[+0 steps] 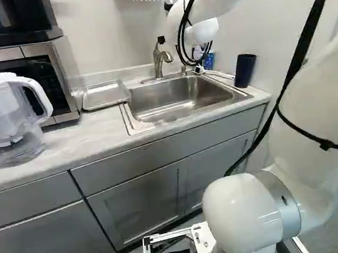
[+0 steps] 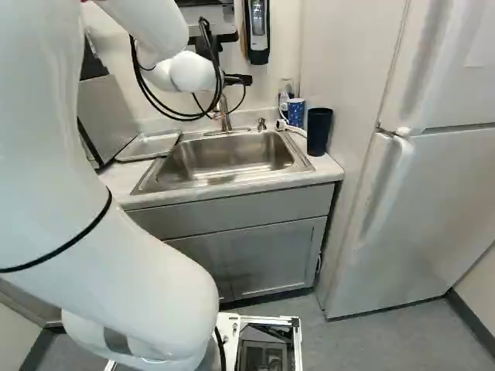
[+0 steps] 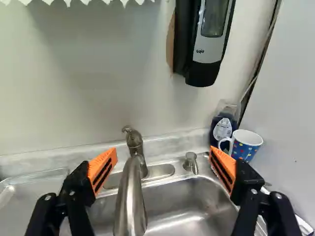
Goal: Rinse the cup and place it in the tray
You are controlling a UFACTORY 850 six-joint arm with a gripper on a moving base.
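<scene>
**Gripper parked wide open by the tap**

Nothing is held by the gripper (image 2: 238,79); its fingers are spread wide, tap (image 3: 135,147) seen between. The spotted cup (image 3: 246,143) and dark cup (image 2: 319,131) are stood near the worktop's (image 1: 89,138) right edge (which is meant can't be told). The tray (image 1: 105,95) is set left of the sink (image 2: 228,154).

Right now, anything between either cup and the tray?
Yes. The sink lies between the tray and both the dotted mug and dark cup. The faucet and a small knob stand along its back edge, roughly on the mug's straight line. I'd probably lift over.
</scene>
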